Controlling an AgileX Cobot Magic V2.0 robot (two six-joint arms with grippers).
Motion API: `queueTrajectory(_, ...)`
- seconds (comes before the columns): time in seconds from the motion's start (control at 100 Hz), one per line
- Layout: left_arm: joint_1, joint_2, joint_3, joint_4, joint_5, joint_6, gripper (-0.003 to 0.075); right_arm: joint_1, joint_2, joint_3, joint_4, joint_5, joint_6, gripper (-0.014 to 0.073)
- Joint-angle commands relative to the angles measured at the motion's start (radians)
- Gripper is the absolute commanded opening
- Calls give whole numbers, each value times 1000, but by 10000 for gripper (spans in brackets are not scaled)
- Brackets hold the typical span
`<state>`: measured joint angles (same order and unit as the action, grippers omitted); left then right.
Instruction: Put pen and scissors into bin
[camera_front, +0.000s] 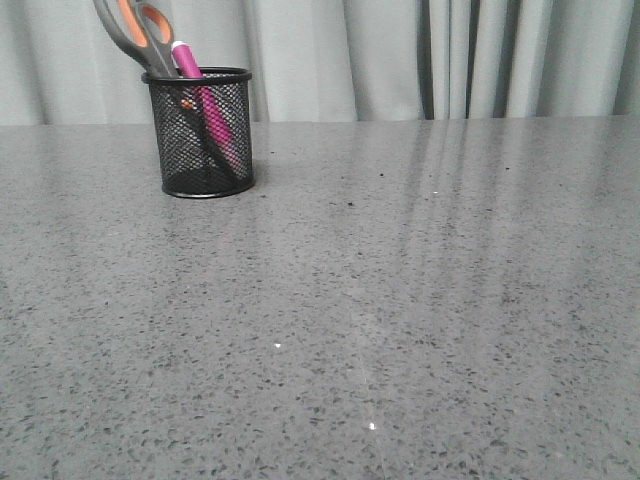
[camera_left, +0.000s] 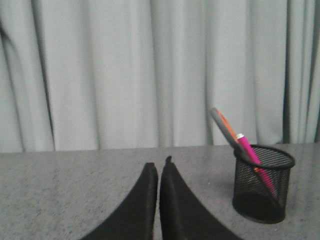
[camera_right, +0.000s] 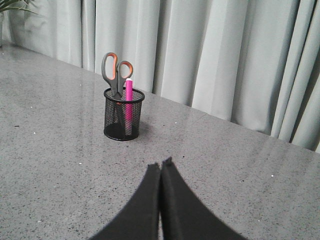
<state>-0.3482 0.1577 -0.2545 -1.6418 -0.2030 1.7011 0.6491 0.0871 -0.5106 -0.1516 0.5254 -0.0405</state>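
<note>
The bin (camera_front: 205, 135) stands on the grey table (camera_front: 400, 300), holding the pen (camera_front: 200, 95) and scissors (camera_front: 135, 25). Left gripper (camera_left: 159, 167) and right gripper (camera_right: 161, 165), each with fingers pressed together and empty, sit well apart from it. Curtain (camera_front: 400, 55) behind. The scissor loops are cut off in the front view.

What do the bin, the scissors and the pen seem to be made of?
The bin looks like black wire mesh, probably painted metal: the pen shows through its wall, and its rim is solid. The scissors have dark grey handles with orange-lined loops, likely plastic; their blades are hidden inside the bin. The pen appears to be smooth magenta plastic with a pale tip.
</note>
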Motion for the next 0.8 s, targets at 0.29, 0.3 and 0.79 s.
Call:
queueTrajectory(0.29,117,9,110,1050,76,-996,-19,0,13,-22,-16,-82,-10,-60)
queueTrajectory(0.3,125,7,114,1120,78,-1038,-19,0,13,-22,-16,-82,-10,-60)
queueTrajectory(0.79,413,-185,300,1500,434,-1602,-19,0,13,-22,-16,-82,-10,-60)
